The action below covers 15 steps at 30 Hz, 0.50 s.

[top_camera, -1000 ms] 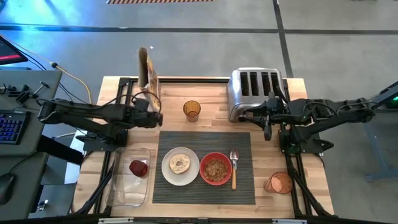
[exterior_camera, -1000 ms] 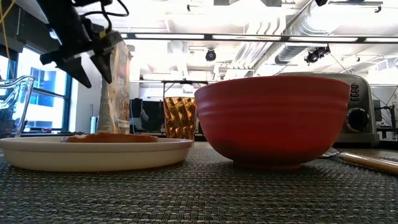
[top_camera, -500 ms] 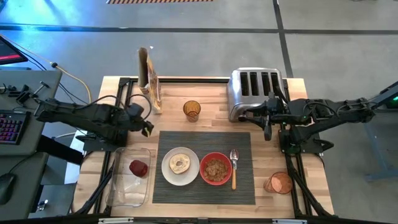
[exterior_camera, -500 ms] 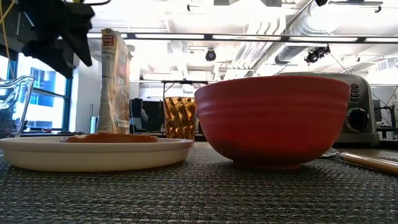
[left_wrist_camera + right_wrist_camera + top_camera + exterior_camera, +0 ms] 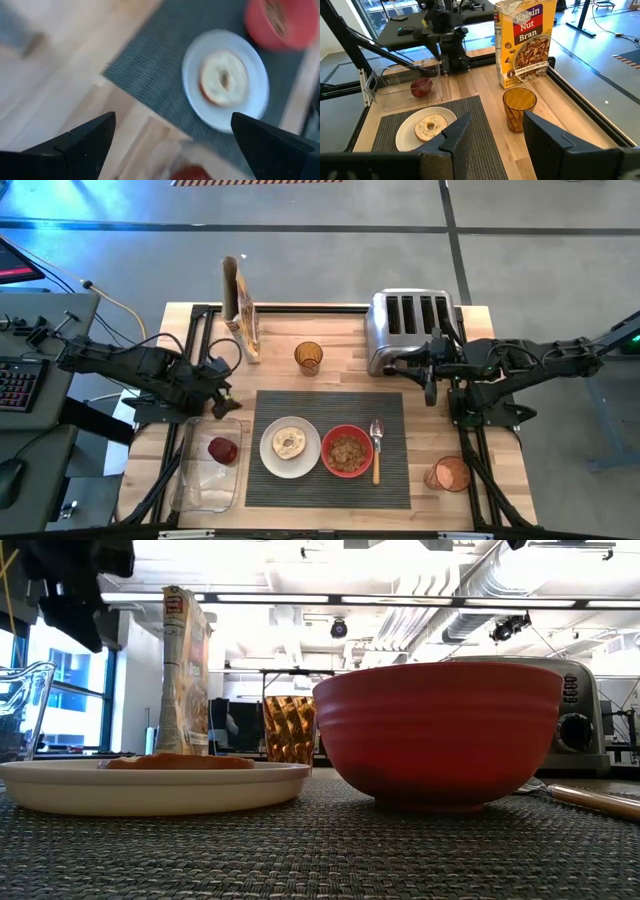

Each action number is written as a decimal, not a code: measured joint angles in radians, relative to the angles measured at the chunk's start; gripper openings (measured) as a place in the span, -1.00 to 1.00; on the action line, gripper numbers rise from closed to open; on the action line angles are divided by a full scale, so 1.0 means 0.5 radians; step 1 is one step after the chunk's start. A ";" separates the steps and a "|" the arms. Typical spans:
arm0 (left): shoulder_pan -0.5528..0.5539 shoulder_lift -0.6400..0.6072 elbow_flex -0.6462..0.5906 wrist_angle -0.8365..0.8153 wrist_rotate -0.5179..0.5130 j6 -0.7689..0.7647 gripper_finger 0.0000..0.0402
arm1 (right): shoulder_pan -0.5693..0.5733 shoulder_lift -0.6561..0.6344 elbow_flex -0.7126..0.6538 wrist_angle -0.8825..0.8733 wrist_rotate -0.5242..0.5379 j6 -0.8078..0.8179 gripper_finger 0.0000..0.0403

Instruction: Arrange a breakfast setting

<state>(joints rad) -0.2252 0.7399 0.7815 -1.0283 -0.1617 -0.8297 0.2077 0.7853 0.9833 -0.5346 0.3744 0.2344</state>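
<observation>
Two dark, jointed arms with looping black cables, each ending in a two-fingered black hand (image 5: 222, 402).

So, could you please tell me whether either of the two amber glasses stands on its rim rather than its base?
Neither: the glass right of the mat, at the table's right edge, is upright; the other glass, behind the mat beside the toaster, stands upright too.

Pale wooden bench (image 5: 330, 330) with visible plank seams. Dark grey mat (image 5: 330, 480) of coarse woven ribbing, matt. Smooth glossy white plate (image 5: 268, 452) and red bowl (image 5: 440, 730). Shiny chrome toaster (image 5: 412, 330). Clear plastic tray (image 5: 205, 480). Printed cardboard cereal box (image 5: 525, 42). Amber faceted glass (image 5: 519, 107).
</observation>
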 joint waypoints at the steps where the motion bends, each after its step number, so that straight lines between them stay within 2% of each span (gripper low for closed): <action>1: -0.008 -0.003 0.000 0.005 0.054 0.069 0.92 | 0.000 0.000 0.000 0.000 -0.001 0.000 -0.24; 8: -0.090 -0.002 0.000 0.002 0.472 0.479 0.92 | 0.000 -0.001 0.000 -0.001 0.000 0.001 -0.24; 15: -0.214 -0.002 0.035 -0.026 0.655 0.758 0.92 | 0.000 0.000 0.000 0.000 0.000 0.000 -0.24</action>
<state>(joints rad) -0.3324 0.7391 0.7991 -1.0413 0.1658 -0.4508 0.2076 0.7852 0.9833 -0.5348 0.3742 0.2345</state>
